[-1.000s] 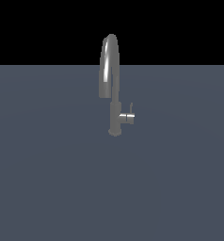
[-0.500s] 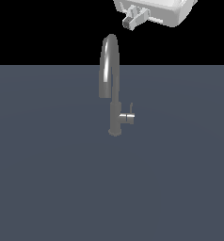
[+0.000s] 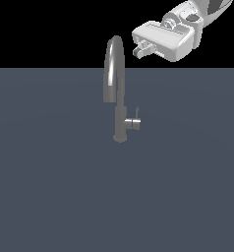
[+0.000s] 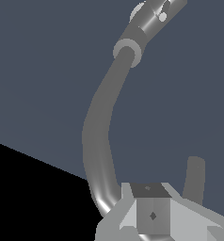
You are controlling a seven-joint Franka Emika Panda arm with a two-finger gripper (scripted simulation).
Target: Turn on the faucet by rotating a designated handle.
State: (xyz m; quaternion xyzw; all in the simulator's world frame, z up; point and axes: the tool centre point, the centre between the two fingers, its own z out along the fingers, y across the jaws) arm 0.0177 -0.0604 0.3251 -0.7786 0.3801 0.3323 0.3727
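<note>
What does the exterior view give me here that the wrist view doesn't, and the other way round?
Only the exterior view shows the gripper whole, up beside the top of the spout on the exterior view's right, apart from the faucet, with the handle sticking out low on the column, untouched. Only the wrist view looks down along the arched spout to the column, with part of the gripper body at the frame edge; the handle is hard to make out there. Both show the faucet on the bare grey surface.

Two views, one faucet

Exterior view faces the faucet [image 3: 118,93] nearly front-on from afar; wrist view looks down along its spout from close above.
</note>
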